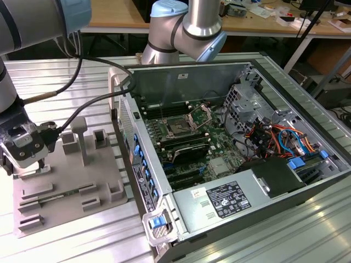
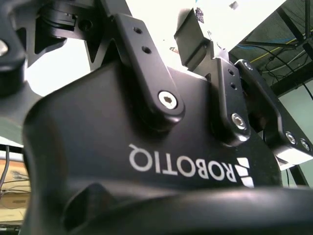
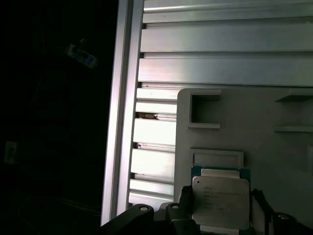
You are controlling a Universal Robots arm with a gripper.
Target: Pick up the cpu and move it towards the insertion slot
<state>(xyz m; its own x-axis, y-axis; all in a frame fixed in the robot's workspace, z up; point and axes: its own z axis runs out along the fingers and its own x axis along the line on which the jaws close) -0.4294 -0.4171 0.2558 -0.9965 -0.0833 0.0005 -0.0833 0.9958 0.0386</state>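
In the exterior view the gripper [image 1: 26,163] hangs low over the far-left end of the grey tray [image 1: 104,175], which lies on the slatted aluminium table [image 1: 55,76]. The tray's raised blocks stand between it and the open computer case [image 1: 181,82]. The insertion slot [image 1: 179,127] sits deep inside that case, well apart from the gripper. The case's near wall stands along the tray's right edge. Black cables [image 1: 82,104] arch from the arm across the gap above the tray.

In the second wrist view the gripper's black housing and link arms loom close against a bright background. From there I cannot tell how the fingers stand.

In the first wrist view the cpu [image 3: 221,196] lies between the two dark fingers [image 3: 185,200], which press in on its opposite side edges. It is over the tray, close to the tray's outer edge, with bare table slats beside it. Whether it is off the tray I cannot tell.
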